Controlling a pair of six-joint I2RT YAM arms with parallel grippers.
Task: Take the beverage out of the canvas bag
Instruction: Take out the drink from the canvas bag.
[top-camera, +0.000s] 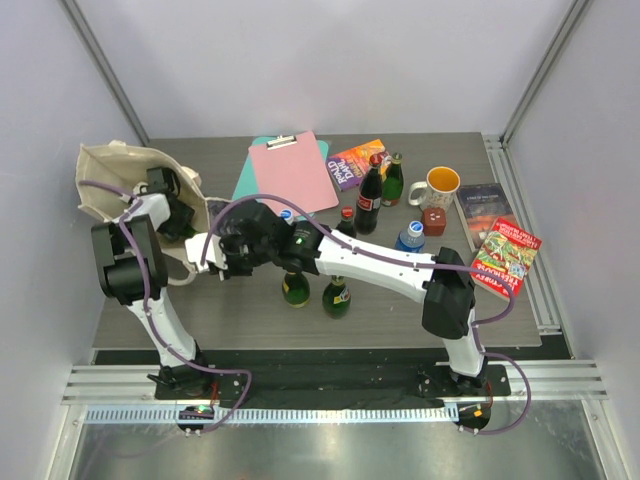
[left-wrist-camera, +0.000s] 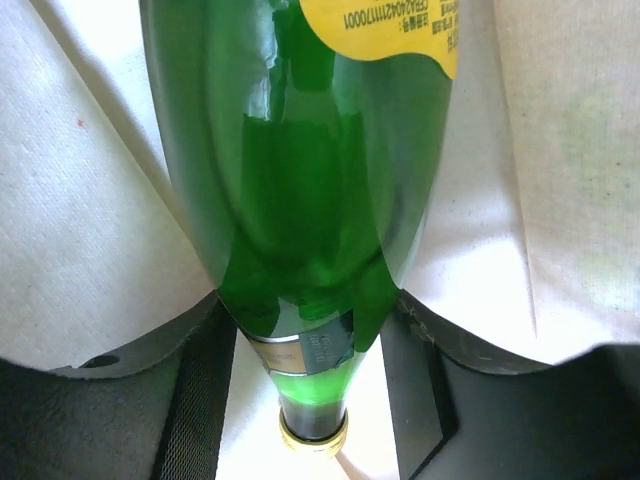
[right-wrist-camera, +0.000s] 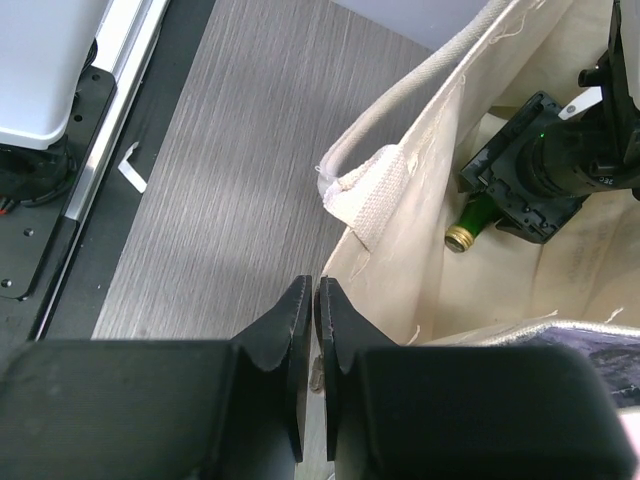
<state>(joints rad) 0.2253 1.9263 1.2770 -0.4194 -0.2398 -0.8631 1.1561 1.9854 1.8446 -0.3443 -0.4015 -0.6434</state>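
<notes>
Nearest, the right gripper (right-wrist-camera: 314, 305) has its jaws all but closed, pinching the rim of the canvas bag (right-wrist-camera: 400, 250) and holding its mouth open above the table (right-wrist-camera: 220, 150). Farther in, the left gripper (left-wrist-camera: 308, 310) is deep inside the bag. Its jaws are partway open, with both fingers (left-wrist-camera: 195, 370) against the shoulder of the green bottle (left-wrist-camera: 300, 180), which lies on the cloth with its gold cap (right-wrist-camera: 460, 238) pointing back toward the wrist. The beverage looks grasped but is not yet out; drawing it clear of the bag remains.

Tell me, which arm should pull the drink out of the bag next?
Left. The left fingers sit on both sides of the green bottle inside the canvas bag. The right fingers are pinching the bag's edge.
</notes>
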